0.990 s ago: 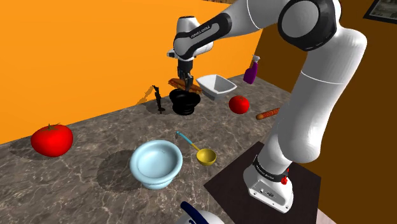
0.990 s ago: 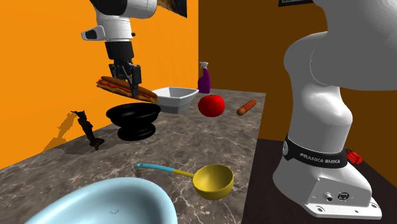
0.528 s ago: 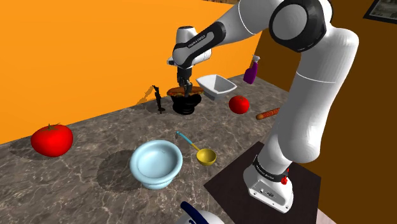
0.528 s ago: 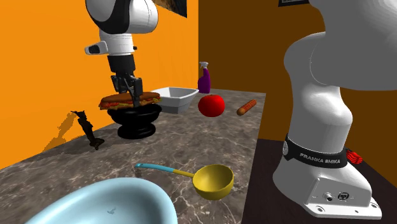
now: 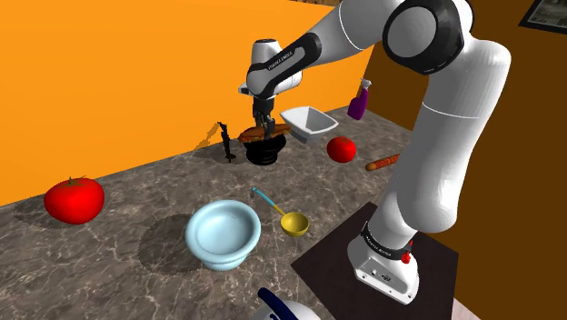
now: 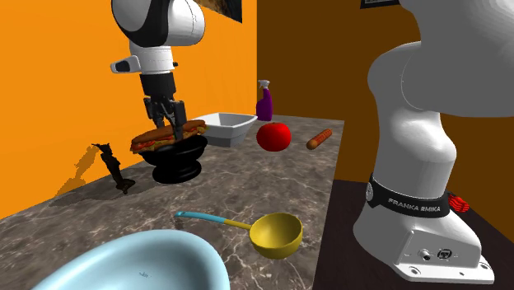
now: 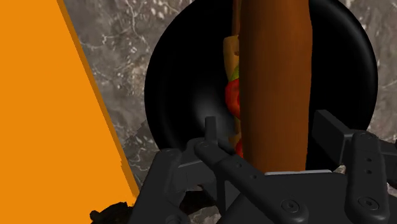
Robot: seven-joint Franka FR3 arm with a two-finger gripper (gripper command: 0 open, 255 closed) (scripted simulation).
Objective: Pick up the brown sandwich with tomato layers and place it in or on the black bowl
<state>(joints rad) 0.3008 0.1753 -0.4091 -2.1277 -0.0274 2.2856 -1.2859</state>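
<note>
The brown sandwich with red tomato layers lies across the top of the black bowl, tilted, with one end lower on the rim. In the wrist view the sandwich runs lengthwise over the black bowl. My gripper hangs straight down over the bowl and is open. Its fingers stand on either side of the sandwich. A narrow gap shows between one finger and the filling.
A white square dish stands just behind the bowl, beside a red tomato, a purple spray bottle and a sausage. A dark utensil stands by the orange wall. Nearer lie a yellow ladle, a pale blue bowl and a large tomato.
The gripper came down over the black bowl with the sandwich. In the last half second the hand stayed still while the sandwich settled onto the rim and tilted.
</note>
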